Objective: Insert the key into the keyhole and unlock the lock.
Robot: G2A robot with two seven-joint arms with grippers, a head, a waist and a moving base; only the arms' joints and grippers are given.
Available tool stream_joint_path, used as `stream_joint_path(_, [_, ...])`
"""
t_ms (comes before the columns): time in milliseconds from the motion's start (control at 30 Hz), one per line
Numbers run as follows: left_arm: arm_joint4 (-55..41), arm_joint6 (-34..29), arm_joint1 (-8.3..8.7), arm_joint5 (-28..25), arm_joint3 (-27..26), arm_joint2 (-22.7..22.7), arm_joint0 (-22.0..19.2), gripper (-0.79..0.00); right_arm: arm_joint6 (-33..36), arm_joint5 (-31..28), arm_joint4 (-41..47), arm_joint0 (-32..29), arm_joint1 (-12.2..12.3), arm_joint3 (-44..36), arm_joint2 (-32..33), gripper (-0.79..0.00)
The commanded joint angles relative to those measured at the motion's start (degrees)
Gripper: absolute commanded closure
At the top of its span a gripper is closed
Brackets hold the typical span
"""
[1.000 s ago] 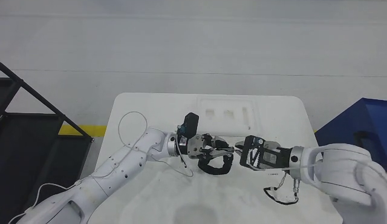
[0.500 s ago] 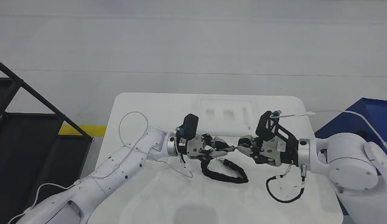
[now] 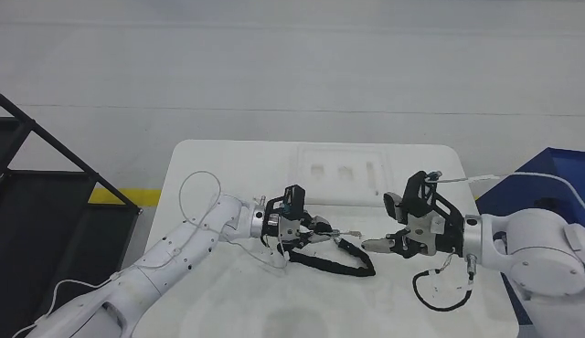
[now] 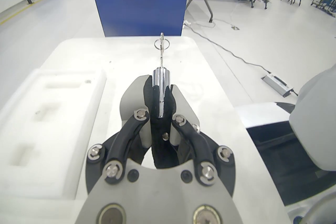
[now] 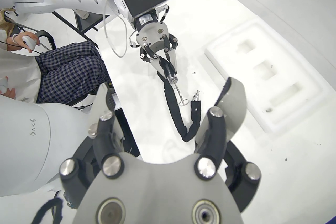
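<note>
My left gripper [image 3: 309, 232] [image 4: 160, 93] is shut on the chrome lock cylinder [image 4: 161, 80] [image 5: 172, 77], held just above the white table. The key [image 4: 161, 47] [image 5: 181, 97] [image 3: 344, 236] sticks out of the cylinder's end, its ring hanging from it. The black cable [image 3: 340, 263] [image 5: 181, 117] trails from the lock across the table in a curve. Its metal-tipped free end [image 5: 196, 97] lies loose beside the key. My right gripper [image 3: 382, 227] [image 5: 168, 101] is open, a short way beyond the key, with nothing between its fingers [image 5: 232, 96].
A white foam tray [image 3: 343, 169] [image 4: 39, 114] [image 5: 275, 83] with several recesses lies at the table's far side. A blue box [image 4: 140, 1] [image 3: 539, 187] stands on the floor past the table's right end. Loose arm cables hang near the right arm.
My right gripper has let go of the key, opened and pulled back to the right. The cable's closed loop has come open and now lies stretched on the table.
</note>
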Motion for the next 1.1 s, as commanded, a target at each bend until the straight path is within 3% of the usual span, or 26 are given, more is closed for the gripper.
stream_joint_path(0, [0.89, -1.71, -0.19, 0.52, 0.87, 0.22, -0.16, 0.0, -0.77, -0.79, -0.22, -0.41, -0.03, 0.14, -0.35, -0.785])
stream_joint_path(300, [4.6, -4.84, -2.22, 1.72, 6.62, 2.57, -2.3, 0.0, -3.66, -4.06, -1.39, -0.06, -0.31, 3.32, -3.43, -0.785])
stream_joint_path(333, [5.02, -4.93, -2.55, 1.69, 7.26, 3.01, -2.64, -0.077, -3.95, -4.37, -1.62, 0.29, -0.36, 3.94, -3.83, -0.785])
stream_joint_path(367, [5.13, -4.6, -2.89, 1.53, 7.94, 3.35, -2.97, -0.468, -4.36, -4.9, -1.6, 0.67, -0.42, 4.48, -4.27, -0.785])
stream_joint_path(400, [5.92, -4.53, -3.21, 1.77, 8.52, 3.69, -3.47, -0.785, -4.73, -5.42, -1.66, 1.11, -0.48, 5.24, -4.65, -0.785])
stream_joint_path(600, [6.54, -1.36, -4.77, -0.76, 12.25, 4.6, -6.13, -0.785, -5.33, -8.4, -1.85, 5.2, -0.8, 9.75, -6.69, -0.785])
stream_joint_path(733, [6.99, 0.87, -4.83, -1.09, 12.55, 5.39, -8.86, -0.785, -5.92, -11.5, -2.32, 9.08, -1.07, 12.97, -7.88, -0.785])
stream_joint_path(867, [3.72, 4.41, -3.6, -1.09, 11.69, 7.32, -12.86, -0.785, -6.73, -16.39, -3.57, 14.27, -1.36, 16.83, -8.82, -0.785])
stream_joint_path(1067, [-4.24, 6.02, -0.37, -1.09, 11.76, 13.17, -22.67, -0.785, -6.89, -22.82, -3.19, 24.0, -1.82, 24.74, -10.39, -0.785])
